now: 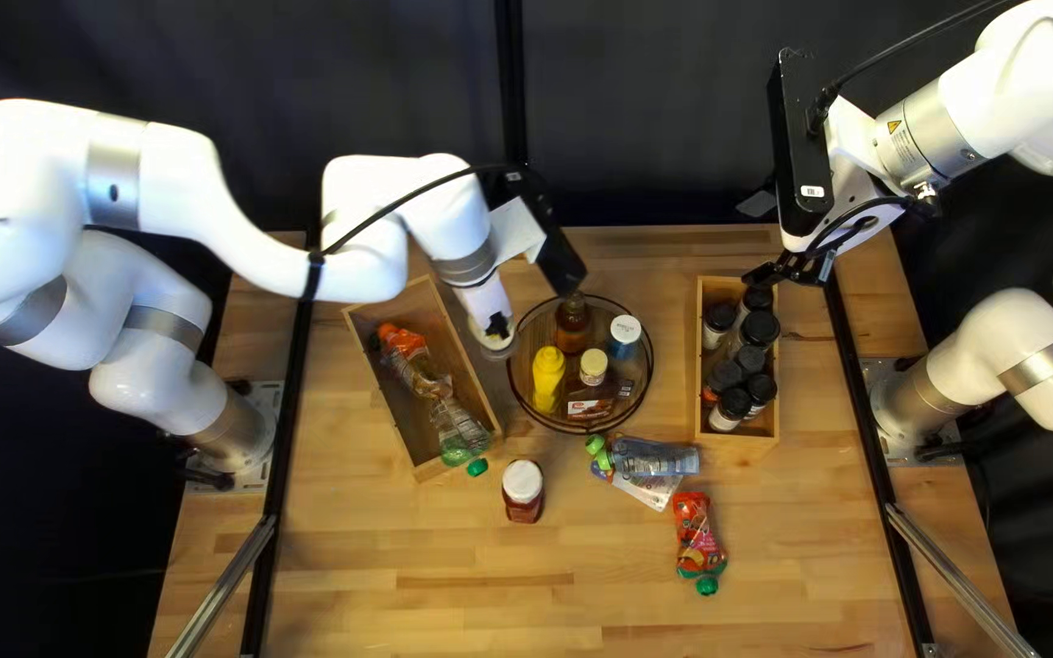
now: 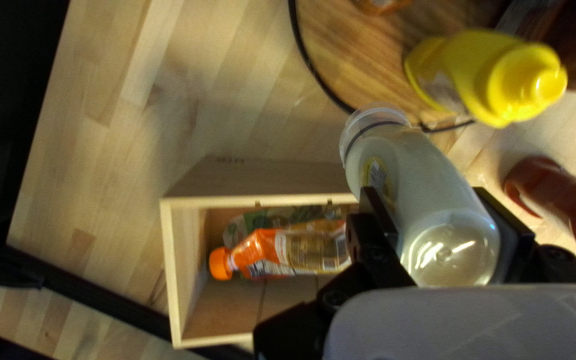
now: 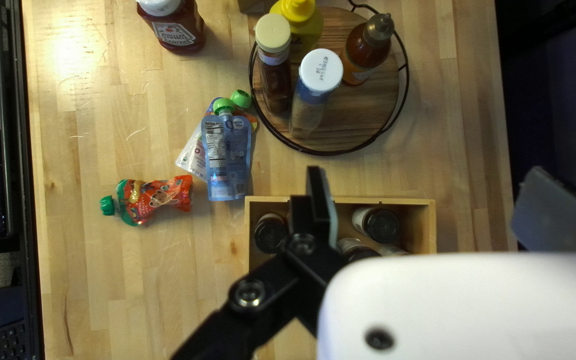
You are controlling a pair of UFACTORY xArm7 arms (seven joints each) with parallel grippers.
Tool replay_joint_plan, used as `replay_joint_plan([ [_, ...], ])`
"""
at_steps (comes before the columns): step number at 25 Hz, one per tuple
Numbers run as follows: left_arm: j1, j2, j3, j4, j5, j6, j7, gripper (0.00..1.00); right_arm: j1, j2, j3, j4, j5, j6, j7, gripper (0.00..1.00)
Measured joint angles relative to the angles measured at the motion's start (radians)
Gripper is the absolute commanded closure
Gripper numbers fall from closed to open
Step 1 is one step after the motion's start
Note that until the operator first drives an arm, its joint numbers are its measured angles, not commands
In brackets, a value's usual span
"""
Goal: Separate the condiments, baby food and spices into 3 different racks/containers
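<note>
Pale bottle, pinched in my left claw, just left of the round rack – condiment placing, I judge. Next: ease right, lower it inside the rim, release. My right claw stands spread by the spice box.

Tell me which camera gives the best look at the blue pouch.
The right wrist view: the blue pouch shows close up, green cap to far end, lying partly over a paler pouch. The top left view shows it too, but much smaller. The left wrist view doesn't show it.
</note>
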State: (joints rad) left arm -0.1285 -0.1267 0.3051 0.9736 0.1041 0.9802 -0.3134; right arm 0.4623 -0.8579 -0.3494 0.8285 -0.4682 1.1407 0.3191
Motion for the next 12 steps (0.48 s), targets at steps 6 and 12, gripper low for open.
replay_joint_plan([
  [6, 0.004, 0.065, 0.015, 0.025, -0.047, -0.034, 0.057, 1.00, 0.000, 0.000, 0.000, 0.000, 0.000, 0.000, 0.000, 0.00],
  [12, 0.001, 0.100, 0.015, 0.033, -0.078, -0.057, 0.089, 0.98, 0.000, 0.000, 0.000, 0.000, 0.000, 0.000, 0.000, 0.00],
])
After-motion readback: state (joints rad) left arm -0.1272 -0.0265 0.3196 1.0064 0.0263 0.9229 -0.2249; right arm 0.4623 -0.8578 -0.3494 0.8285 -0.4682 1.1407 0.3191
